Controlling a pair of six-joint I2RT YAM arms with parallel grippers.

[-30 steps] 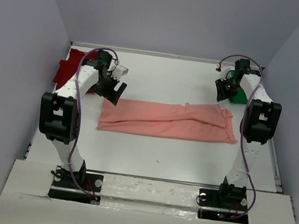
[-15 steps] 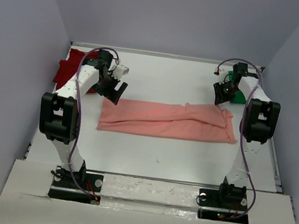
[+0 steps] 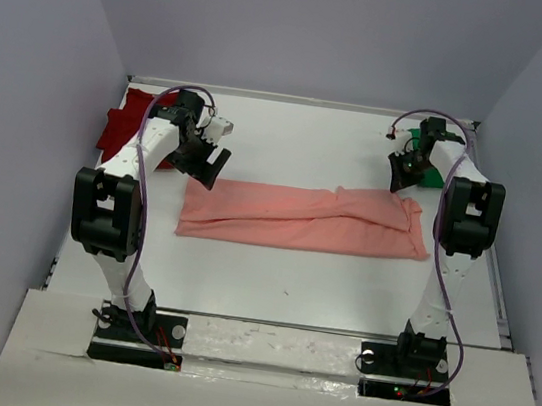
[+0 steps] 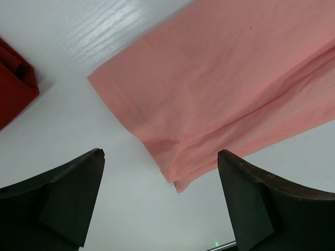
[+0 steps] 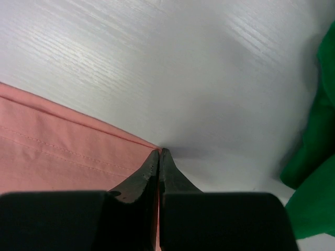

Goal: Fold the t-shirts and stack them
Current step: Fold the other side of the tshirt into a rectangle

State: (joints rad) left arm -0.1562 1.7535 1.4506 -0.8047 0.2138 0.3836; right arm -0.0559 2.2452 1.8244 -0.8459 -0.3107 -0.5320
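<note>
The salmon-pink t-shirt [image 3: 299, 217] lies folded into a long strip across the middle of the table. My right gripper [image 3: 402, 177] is at its far right corner, with the jaws shut. In the right wrist view its tips [image 5: 159, 150] meet the pink hem [image 5: 52, 141], and a pink sliver shows between them. My left gripper [image 3: 213, 167] hangs open above the strip's left end; the left wrist view shows the pink corner [image 4: 172, 157] between the wide-spread fingers [image 4: 78, 188]. The dark red t-shirt [image 3: 126, 117] sits at the far left, and the bright green one [image 3: 435, 174] at the far right.
The table [image 3: 289, 286] is white with walls close on three sides. A raised metal edge [image 3: 504, 306] runs along its right side. The dark red cloth [image 4: 13, 83] lies just left of my left gripper, and the green cloth [image 5: 314, 157] just right of my right gripper.
My right gripper has come down almost straight onto the pink shirt's corner and has shut there. The left arm and the shirts have not moved.
</note>
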